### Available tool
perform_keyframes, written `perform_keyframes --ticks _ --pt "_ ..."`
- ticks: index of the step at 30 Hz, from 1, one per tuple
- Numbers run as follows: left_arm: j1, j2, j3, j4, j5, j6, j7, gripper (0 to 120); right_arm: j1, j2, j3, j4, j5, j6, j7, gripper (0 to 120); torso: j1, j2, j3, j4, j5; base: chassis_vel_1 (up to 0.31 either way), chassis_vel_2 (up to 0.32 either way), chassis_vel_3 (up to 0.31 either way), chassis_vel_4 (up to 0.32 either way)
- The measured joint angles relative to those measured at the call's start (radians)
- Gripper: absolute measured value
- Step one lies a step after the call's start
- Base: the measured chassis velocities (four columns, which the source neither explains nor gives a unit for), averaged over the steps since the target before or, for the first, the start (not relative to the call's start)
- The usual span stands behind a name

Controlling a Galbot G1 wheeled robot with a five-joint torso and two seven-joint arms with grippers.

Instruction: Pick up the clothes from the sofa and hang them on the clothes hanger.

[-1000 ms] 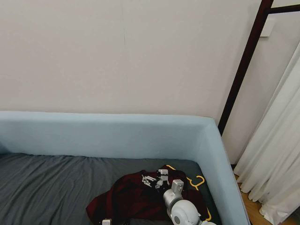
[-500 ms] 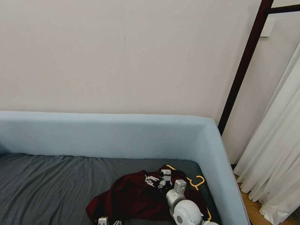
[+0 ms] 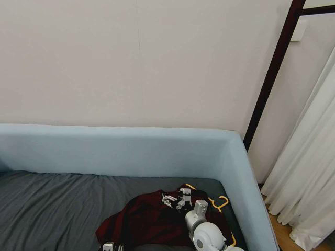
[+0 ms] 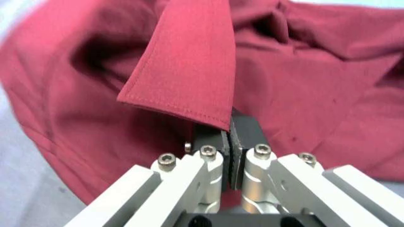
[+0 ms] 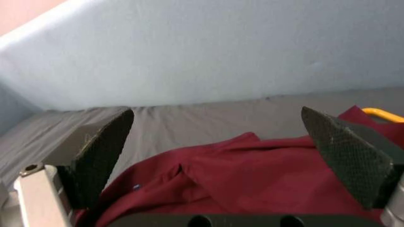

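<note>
Left gripper displaced leftward at lower frame edge versus earlier frames; right gripper near-static. Left jaws closed on hem of red garment, hem strip running straight away from fingertips. Garment heaped on grey sofa seat, right end. Right gripper spread wide, empty, above garment, nearer yellow hanger. Hanger mostly covered by cloth and arm; left gripper cut off by frame.

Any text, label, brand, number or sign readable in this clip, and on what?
None readable.
The dark red cloth garment, pinched at its hem by the left gripper, shows no print; a tiny blue speck on it is too small to tell.
The light blue padded sofa and yellow plastic hanger bear no lettering.
</note>
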Motion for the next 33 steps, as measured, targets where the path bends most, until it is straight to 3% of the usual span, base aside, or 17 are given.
perform_keyframes --ticks 3,8,11,19,25,28,32,33 --pt "0.006 0.005 -0.009 -0.024 -0.002 -0.007 -0.001 0 0.005 -0.001 0.002 -0.004 0.003 0.0 0.008 100 0.0 0.0 0.0 0.0 0.0 0.0 0.0 0.0 0.0" --pt "0.02 0.02 -0.048 -0.099 -0.002 -0.022 -0.005 0 0.04 -0.005 0.011 -0.04 -0.012 -0.097 0.143 100 0.0 0.0 0.0 -0.0001 0.0001 0.0 0.0 0.0 0.0" --pt "0.024 0.029 -0.064 -0.125 -0.001 -0.026 -0.012 0 0.074 -0.012 0.046 -0.083 0.044 -0.126 0.146 100 0.0 0.0 0.0 -0.0001 0.0002 0.0 0.0 0.0 0.0" --pt "0.033 0.028 -0.067 -0.124 0.007 -0.04 -0.014 0 0.157 -0.034 0.167 -0.096 0.232 -0.191 0.074 100 0.0 0.0 0.0 0.0001 0.0001 0.0 0.0 0.0 0.0" --pt "0.024 0.027 -0.072 -0.117 0.013 -0.046 -0.014 0 0.21 -0.049 0.196 -0.182 0.267 -0.289 0.131 100 0.0 0.0 0.0 -0.0001 0.0 0.0 0.0 0.0 0.0" --pt "0.024 0.032 -0.08 -0.12 0.016 -0.047 -0.015 0 0.216 -0.047 0.203 -0.249 0.241 -0.301 0.084 100 0.0 0.0 0.0 -0.0002 0.0002 0.0 0.0 0.0 0.0" --pt "0.046 0.044 -0.098 -0.142 0.022 -0.051 -0.014 0 0.22 -0.036 0.212 -0.386 0.111 -0.294 -0.132 100 0.0 0.0 0.0 -0.0001 0.0003 0.0 0.0 0.0 0.0" --pt "0.046 0.044 -0.098 -0.142 0.022 -0.051 -0.014 0 0.22 -0.036 0.212 -0.386 0.111 -0.294 -0.132 100 0.0 0.0 0.0 -0.0001 0.0003 0.0 0.0 0.0 0.0"
